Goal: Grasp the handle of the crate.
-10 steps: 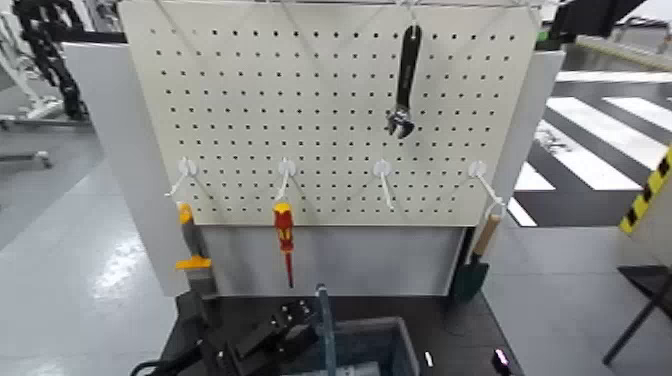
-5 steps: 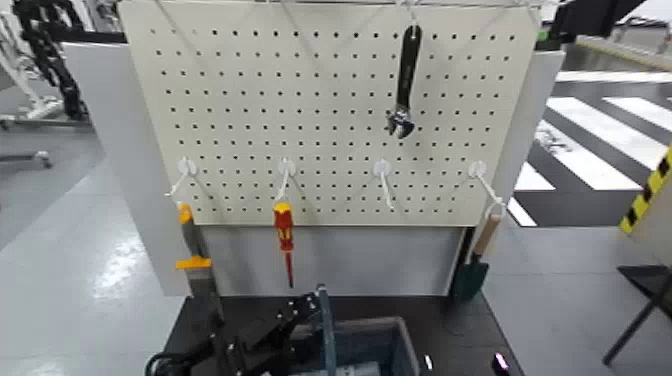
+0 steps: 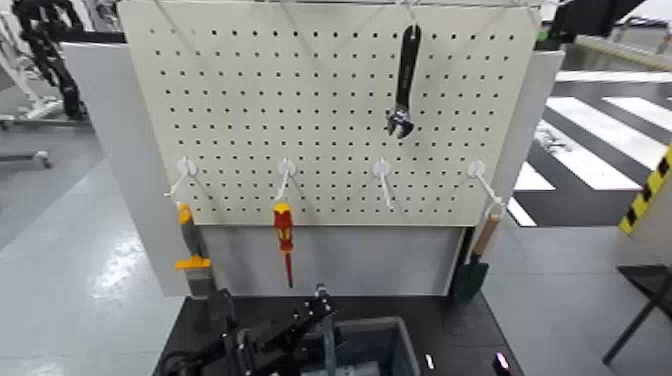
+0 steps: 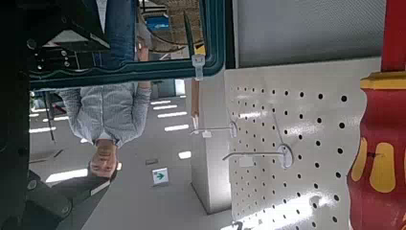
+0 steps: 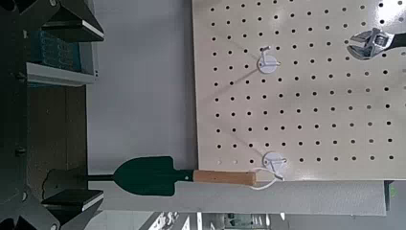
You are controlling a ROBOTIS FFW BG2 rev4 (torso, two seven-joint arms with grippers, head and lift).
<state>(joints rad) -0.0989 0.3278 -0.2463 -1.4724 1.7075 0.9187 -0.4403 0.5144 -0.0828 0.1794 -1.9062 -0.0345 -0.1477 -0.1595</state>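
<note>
Handle (image 3: 330,352) — left gripper (image 3: 325,312) right beside it (jaws apart)

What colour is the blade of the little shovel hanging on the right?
Dark green; the shovel blade shows best in the right wrist view.

- The thin blue-grey plastic handle (image 3: 329,343) rises from the middle of the crate as a narrow bar. It stands nearly upright in the head view, its top leaning slightly to the robot's left. Its upper part is partly hidden, and its lower end runs out of that view.
- The dark blue-grey, rectangular plastic crate (image 3: 406,346) has a thick rim with rounded corners and an open top. It sits level on the black tabletop, with its far rim and one side showing; the near part is cut off by the head view's lower edge.
</note>
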